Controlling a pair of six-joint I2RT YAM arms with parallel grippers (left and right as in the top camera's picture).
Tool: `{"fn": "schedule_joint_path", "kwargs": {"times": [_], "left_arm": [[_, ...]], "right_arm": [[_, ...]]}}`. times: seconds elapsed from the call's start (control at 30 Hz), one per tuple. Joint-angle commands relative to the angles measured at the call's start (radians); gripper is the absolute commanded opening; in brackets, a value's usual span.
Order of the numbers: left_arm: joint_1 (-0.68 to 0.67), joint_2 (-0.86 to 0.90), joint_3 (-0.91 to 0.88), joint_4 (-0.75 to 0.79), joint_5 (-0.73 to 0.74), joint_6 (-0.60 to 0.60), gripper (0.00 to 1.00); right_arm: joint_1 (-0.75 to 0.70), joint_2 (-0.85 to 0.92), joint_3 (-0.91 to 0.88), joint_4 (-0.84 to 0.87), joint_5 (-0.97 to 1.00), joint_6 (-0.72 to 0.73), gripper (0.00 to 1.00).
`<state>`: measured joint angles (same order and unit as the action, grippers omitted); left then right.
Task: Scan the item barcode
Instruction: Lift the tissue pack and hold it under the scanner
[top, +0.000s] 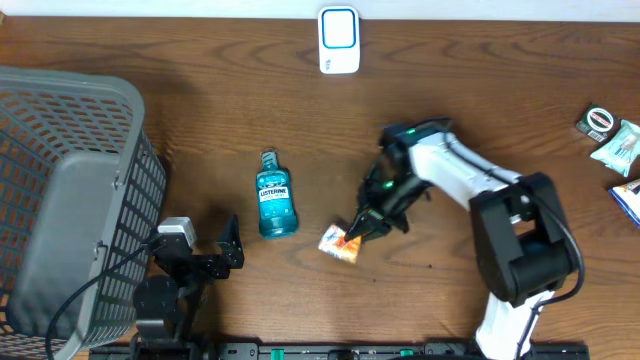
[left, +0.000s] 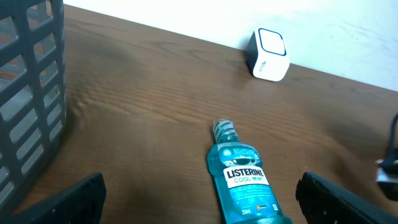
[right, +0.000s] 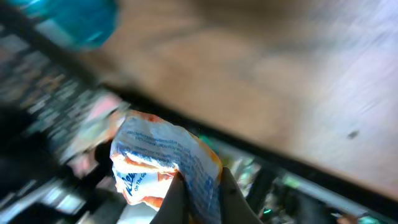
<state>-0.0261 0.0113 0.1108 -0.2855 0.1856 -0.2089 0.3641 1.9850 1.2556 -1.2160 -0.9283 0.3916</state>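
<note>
Nearest the robot's base, the left hand (top: 233, 245) sits low over the desk (top: 450, 90) with its fingers spread wide and nothing between them. It is just beside the grey mesh basket (top: 70, 200) at the desk's left end. Slightly farther out and to the right, the right hand (top: 362, 228) is pressed together on one edge of a small orange, white and blue packet (top: 340, 243). The packet is crumpled at the pinch, and the right wrist view is too blurred to tell whether it touches the desk. Left of the packet lies a blue mouthwash bottle (top: 276, 197), its cap pointing away from the robot. Some small wrapped goods (top: 612, 140) lie at the far right edge. At the far edge stands a white device (top: 339, 40) with a blue-framed face, well apart from the packet.
</note>
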Motion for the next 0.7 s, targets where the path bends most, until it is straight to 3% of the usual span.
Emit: {"fn": "schedule_joint_path", "kwargs": {"times": [0.0, 0.17, 0.33, 0.47, 0.67], "left_arm": [[0.005, -0.001, -0.014, -0.025, 0.013, 0.006, 0.98], [0.005, -0.001, -0.014, -0.025, 0.013, 0.006, 0.98], [0.005, -0.001, -0.014, -0.025, 0.013, 0.006, 0.98], [0.005, -0.001, -0.014, -0.025, 0.013, 0.006, 0.98], [0.005, -0.001, -0.014, -0.025, 0.013, 0.006, 0.98]], "right_arm": [[-0.060, 0.005, 0.020, -0.048, -0.177, -0.146, 0.01], [-0.110, 0.005, 0.020, -0.111, -0.177, -0.146, 0.01], [-0.124, 0.005, 0.020, -0.025, -0.130, -0.146, 0.01], [-0.123, 0.005, 0.020, 0.232, -0.125, -0.145, 0.01], [-0.123, 0.005, 0.020, 0.764, -0.087, -0.138, 0.01]]}}
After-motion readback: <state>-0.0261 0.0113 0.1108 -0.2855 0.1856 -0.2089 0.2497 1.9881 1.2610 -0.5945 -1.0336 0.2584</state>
